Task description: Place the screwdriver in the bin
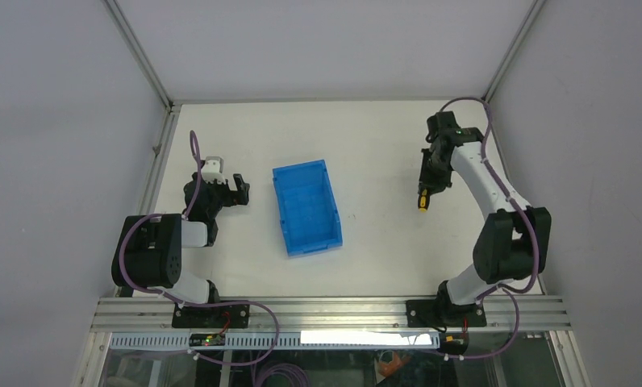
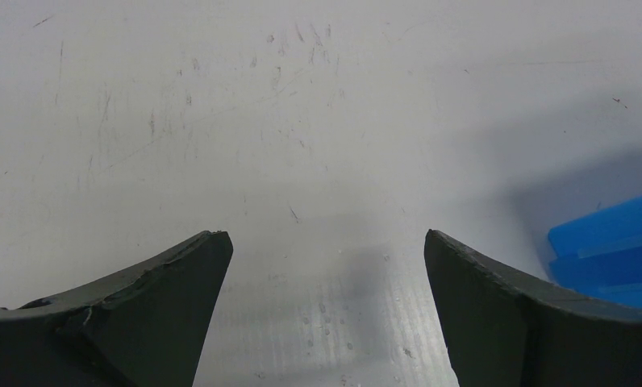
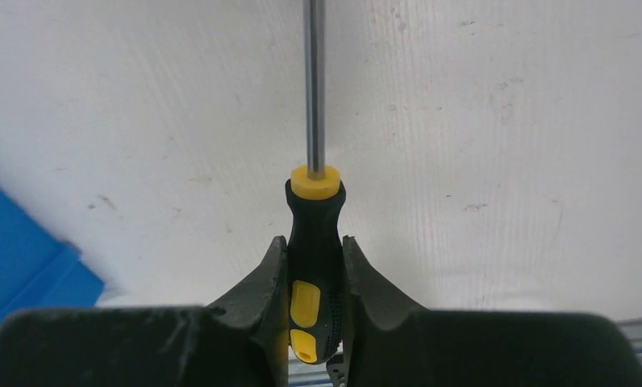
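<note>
The screwdriver [image 3: 314, 230] has a black and yellow handle and a thin metal shaft that runs up out of the right wrist view. My right gripper [image 3: 314, 242] is shut on its handle, both fingers pressed against the black grip. From above, the screwdriver [image 1: 423, 200] shows only as a yellow and black handle end under the right gripper [image 1: 427, 187], on the right side of the table. The blue bin [image 1: 306, 205] stands open-topped at mid-table, well left of that gripper; a corner of the bin [image 3: 23, 262] shows at the left edge. My left gripper [image 1: 239, 191] is open, left of the bin.
The white table [image 1: 382, 137] is walled by grey panels with metal frame posts. An aluminium rail [image 1: 334, 310] carrying both arm bases runs along the near edge. A corner of the bin [image 2: 616, 246] sits right of the left gripper [image 2: 326, 242].
</note>
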Motion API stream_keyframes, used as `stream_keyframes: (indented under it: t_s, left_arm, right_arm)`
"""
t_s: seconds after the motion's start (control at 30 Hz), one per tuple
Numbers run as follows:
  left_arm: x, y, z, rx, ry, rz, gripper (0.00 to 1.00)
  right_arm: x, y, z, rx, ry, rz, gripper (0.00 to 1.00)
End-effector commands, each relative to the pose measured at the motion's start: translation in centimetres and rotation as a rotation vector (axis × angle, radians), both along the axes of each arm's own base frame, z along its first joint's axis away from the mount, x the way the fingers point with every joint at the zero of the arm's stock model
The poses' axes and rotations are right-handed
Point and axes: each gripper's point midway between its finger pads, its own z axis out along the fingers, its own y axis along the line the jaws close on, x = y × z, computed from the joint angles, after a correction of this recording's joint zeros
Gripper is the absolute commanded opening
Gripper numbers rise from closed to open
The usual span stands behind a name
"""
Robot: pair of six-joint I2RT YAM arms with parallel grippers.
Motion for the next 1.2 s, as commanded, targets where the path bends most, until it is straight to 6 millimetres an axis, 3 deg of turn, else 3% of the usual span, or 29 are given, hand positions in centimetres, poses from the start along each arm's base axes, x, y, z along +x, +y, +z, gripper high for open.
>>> stream_keyframes:
  t_s: [0.0,0.13,0.27,0.37,0.53,0.73,0.83,0.97,1.17]
  left_arm:
    - [1.5,-0.2,2.8,0.003,-0.100,-0.002,0.99]
    - [1.4,-0.2,2.8,0.003,-0.098,-0.002,0.99]
    - [1.5,-0.2,2.8,0.003,-0.099,-0.002,0.99]
    - [1.4,-0.2,2.8,0.003,-0.098,-0.002,0.99]
    - [1.4,-0.3,2.7,0.003,-0.098,-0.003,0.99]
    - [1.5,-0.2,2.8,0.003,-0.099,-0.001,0.99]
    - [1.4,-0.2,2.7,0.003,-0.098,-0.001,0.99]
    - [1.5,-0.2,2.8,0.003,-0.099,-0.001,0.99]
    - [1.5,-0.2,2.8,0.003,-0.099,-0.002,0.99]
  right_arm:
    - [-2.3,0.7,8.0,0.043,-0.076,0.009,0.00]
    - [-3.3,1.6,12.7,0.080,-0.164,0.004,0.00]
    - [-3.6,3.5,15.2,0.130,-0.222,0.033,0.00]
    - [-3.7,8.0,16.0,0.185,-0.279,0.131,0.00]
    - [-4.0,17.8,16.7,0.262,-0.365,0.333,0.00]
    - [-5.6,27.9,14.5,0.251,-0.348,0.565,0.00]
    - [-6.2,31.0,12.1,0.243,-0.316,0.648,0.00]
    - [-6.3,33.0,7.6,0.222,-0.248,0.702,0.00]
    - [-6.0,33.5,0.3,0.126,-0.124,0.736,0.00]
